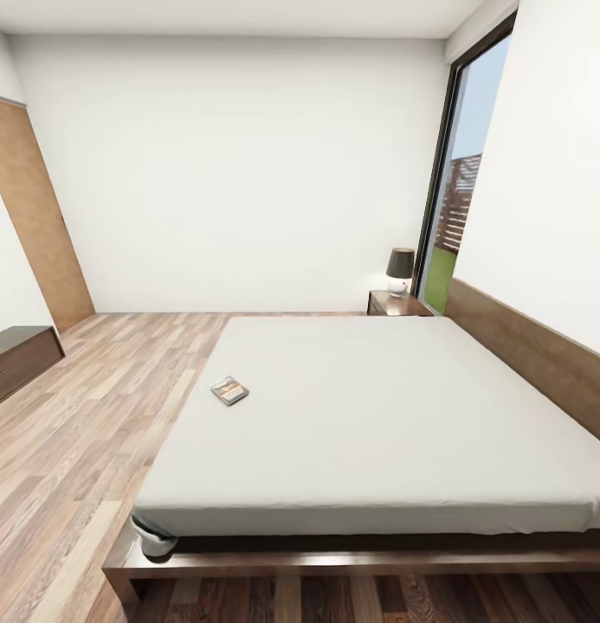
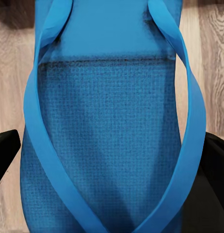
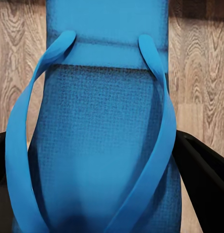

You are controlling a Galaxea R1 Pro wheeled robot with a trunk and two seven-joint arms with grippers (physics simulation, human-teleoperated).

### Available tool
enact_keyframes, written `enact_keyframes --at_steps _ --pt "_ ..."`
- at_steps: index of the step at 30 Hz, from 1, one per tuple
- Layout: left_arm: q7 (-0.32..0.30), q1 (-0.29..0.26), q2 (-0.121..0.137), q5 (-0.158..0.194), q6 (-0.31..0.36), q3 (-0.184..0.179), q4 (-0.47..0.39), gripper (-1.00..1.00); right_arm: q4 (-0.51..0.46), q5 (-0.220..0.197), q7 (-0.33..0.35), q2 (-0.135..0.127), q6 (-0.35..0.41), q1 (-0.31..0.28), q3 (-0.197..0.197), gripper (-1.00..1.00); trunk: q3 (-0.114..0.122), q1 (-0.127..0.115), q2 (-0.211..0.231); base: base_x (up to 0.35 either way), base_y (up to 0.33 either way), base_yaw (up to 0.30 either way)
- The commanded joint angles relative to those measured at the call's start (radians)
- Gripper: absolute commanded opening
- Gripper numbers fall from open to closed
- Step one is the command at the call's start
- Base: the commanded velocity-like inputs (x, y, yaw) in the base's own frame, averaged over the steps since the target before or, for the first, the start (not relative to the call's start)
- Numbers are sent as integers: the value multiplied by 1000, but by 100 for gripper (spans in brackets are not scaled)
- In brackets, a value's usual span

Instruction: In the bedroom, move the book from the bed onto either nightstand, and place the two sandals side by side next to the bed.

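Blue sandal sits clamped between left gripper fingers, second sandal likewise in right gripper, both over floor, book on bed; sandal step underway, next needs side-by-side placement beside bed.

Black jaws of both grippers closed on something, one finger each side.

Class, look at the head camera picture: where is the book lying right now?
The book lies flat on the bed's mattress, near its left edge beside the wood floor.
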Motion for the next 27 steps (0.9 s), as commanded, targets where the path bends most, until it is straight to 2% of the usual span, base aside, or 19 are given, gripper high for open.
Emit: enact_keyframes --at_steps 1,10,14,18,27 --pt "4 -3 1 8 -3 -8 0 -100 1 -11 -2 0 -3 -1 7 -100 -5 4 -8 0 0 0" --pt "5 -16 3 8 -3 -8 0 -100 -1 -18 -21 4 -1 -1 1 -100 -33 39 -71 0 0 0" --pt "5 -19 2 8 -3 -8 0 -100 -1 -20 -86 3 -1 -1 -1 -100 -45 54 -99 0 0 0" --pt "5 -20 2 8 -3 -8 -1 -100 -20 -22 -189 7 0 -1 -1 -100 -58 69 -127 0 0 0" --pt "5 -33 4 8 -3 -8 0 -100 -46 -23 -225 7 1 -1 -5 -100 -86 104 -190 0 0 0"
